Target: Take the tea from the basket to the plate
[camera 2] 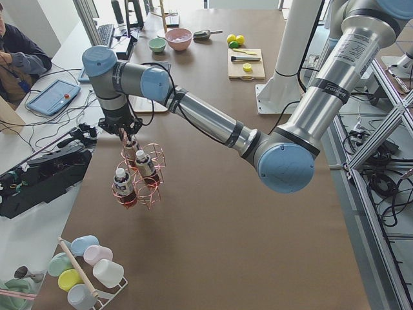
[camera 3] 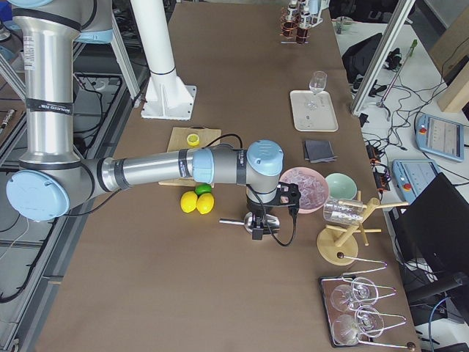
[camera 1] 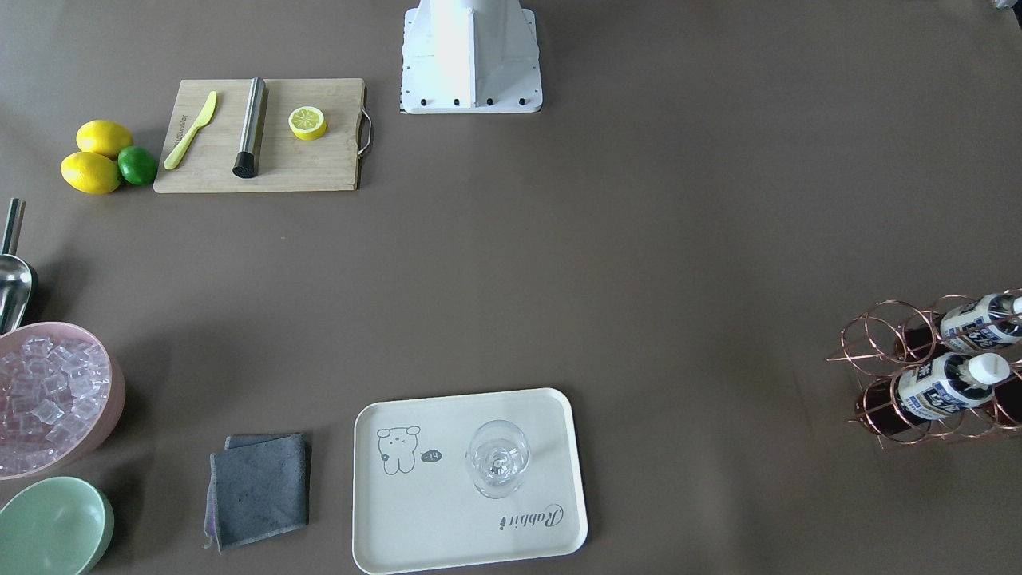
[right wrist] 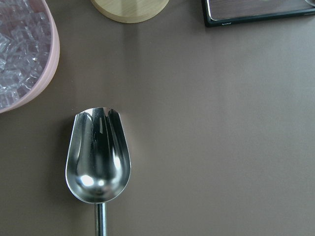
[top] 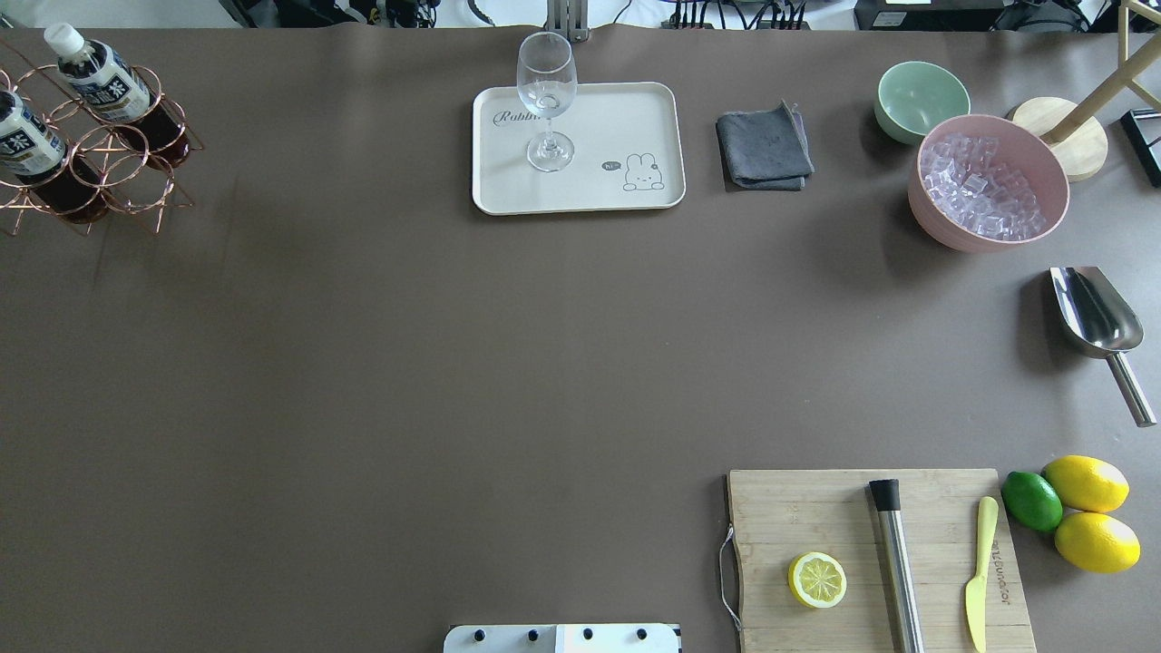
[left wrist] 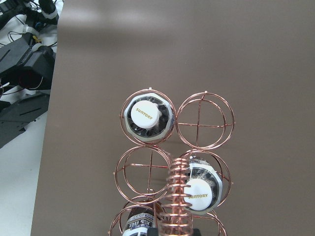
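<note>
The copper wire basket hangs over the table's far left corner and holds three tea bottles with white caps. In the left wrist view I look straight down on it. The coiled handle is in the middle, bottle caps sit in rings beside it, and three rings are empty. The cream plate with the rabbit drawing lies at the far edge and carries a clear stemmed glass. My left gripper holds the basket handle. My right gripper hovers over a steel scoop. I cannot tell whether either is open or shut.
A grey cloth, a green bowl and a pink bowl of ice stand right of the plate. A wooden cutting board holds half a lemon, a steel muddler and a yellow knife. Lemons and a lime lie beside it.
</note>
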`<state>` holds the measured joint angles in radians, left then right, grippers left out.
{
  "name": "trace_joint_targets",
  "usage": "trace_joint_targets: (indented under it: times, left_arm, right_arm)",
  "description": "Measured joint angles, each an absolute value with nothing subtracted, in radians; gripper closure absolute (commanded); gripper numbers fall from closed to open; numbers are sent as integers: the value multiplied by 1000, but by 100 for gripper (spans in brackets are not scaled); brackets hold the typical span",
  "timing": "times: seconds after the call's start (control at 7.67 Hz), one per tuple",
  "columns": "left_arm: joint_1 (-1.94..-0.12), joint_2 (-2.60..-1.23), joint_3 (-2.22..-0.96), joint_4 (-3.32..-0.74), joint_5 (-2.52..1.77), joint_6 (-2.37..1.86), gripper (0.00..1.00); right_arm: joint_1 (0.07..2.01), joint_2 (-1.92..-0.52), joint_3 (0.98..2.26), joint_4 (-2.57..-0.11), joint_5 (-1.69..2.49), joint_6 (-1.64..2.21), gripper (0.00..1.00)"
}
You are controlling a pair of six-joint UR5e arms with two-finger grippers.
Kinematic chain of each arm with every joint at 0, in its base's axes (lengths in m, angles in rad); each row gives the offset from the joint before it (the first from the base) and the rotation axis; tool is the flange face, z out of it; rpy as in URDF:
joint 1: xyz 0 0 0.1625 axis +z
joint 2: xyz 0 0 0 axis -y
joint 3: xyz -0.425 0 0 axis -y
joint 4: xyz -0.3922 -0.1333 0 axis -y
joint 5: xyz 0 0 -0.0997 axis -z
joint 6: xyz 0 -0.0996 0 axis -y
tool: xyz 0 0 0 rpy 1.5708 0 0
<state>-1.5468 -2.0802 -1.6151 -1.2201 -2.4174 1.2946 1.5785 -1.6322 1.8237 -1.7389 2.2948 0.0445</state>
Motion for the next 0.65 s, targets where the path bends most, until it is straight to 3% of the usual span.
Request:
trace_joint_targets:
  times: [0.65]
  left_arm:
    - [-1321, -2086, -1972, -1127, -2376, 996, 100]
  right_arm:
    - [1578, -1633, 1825, -1739, 2295, 43, 0]
